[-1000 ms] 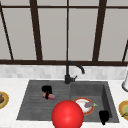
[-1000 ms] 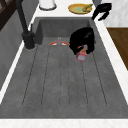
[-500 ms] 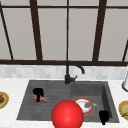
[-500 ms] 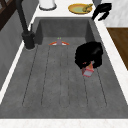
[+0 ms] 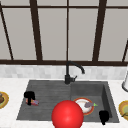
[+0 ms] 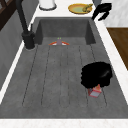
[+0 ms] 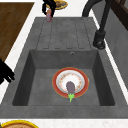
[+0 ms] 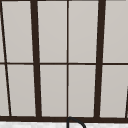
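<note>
The left hand point(image 5: 29, 96) had its fingers curled round a small red-and-grey packet point(image 6: 95, 91) above the ribbed drainboard point(image 6: 57, 75), not yet put down, while the right hand point(image 5: 103, 116) hung loosely open near the sink's right rim.

The robot is two separate hands, a left hand point(image 5: 29, 96) and a right hand point(image 5: 103, 116), each uniformly matte black and human-like in outline, with a rounded palm and slim tapering fingers. Neither joins a wrist, arm or body; each ends bluntly at the heel of the palm. Their surfaces are plain, without markings, seams, screws or cables, so they read almost as flat silhouettes.
</note>
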{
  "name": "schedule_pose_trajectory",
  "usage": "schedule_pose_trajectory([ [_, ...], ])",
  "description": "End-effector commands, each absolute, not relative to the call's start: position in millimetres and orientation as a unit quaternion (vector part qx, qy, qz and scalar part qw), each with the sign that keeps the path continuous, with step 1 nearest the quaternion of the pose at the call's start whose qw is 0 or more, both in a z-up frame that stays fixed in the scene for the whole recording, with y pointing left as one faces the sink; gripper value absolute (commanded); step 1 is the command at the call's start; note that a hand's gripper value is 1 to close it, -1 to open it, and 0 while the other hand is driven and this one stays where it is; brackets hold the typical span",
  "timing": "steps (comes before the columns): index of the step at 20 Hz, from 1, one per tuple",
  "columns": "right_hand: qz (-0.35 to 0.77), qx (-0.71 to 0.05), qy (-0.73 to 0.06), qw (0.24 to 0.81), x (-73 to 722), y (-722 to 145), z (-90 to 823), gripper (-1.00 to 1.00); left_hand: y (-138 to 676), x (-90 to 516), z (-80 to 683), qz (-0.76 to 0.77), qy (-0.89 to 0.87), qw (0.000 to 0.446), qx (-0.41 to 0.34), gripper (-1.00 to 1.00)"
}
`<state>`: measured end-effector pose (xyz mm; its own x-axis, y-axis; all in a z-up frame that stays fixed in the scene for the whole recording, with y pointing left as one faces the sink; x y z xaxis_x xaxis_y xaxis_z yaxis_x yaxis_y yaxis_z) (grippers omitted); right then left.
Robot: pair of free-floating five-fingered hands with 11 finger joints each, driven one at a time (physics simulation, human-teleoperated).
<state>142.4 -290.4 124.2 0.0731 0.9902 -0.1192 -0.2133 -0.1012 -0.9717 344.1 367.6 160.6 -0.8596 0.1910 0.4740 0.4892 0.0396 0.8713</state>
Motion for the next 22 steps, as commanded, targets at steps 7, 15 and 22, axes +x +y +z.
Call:
schedule_pose_trajectory([
  [7,0.555,-0.493,-0.394,0.542,142.4,-290.4,124.2,0.0,447.3,326.7,131.2,-0.644,-0.716,0.116,-0.243,1.0],
  [15,0.555,-0.493,-0.394,0.542,142.4,-290.4,124.2,0.0,505.5,321.2,108.5,-0.597,-0.758,0.097,-0.246,1.0],
  [22,0.555,-0.493,-0.394,0.542,142.4,-290.4,124.2,0.0,547.8,319.5,137.3,-0.536,-0.797,0.09,-0.263,1.0],
])
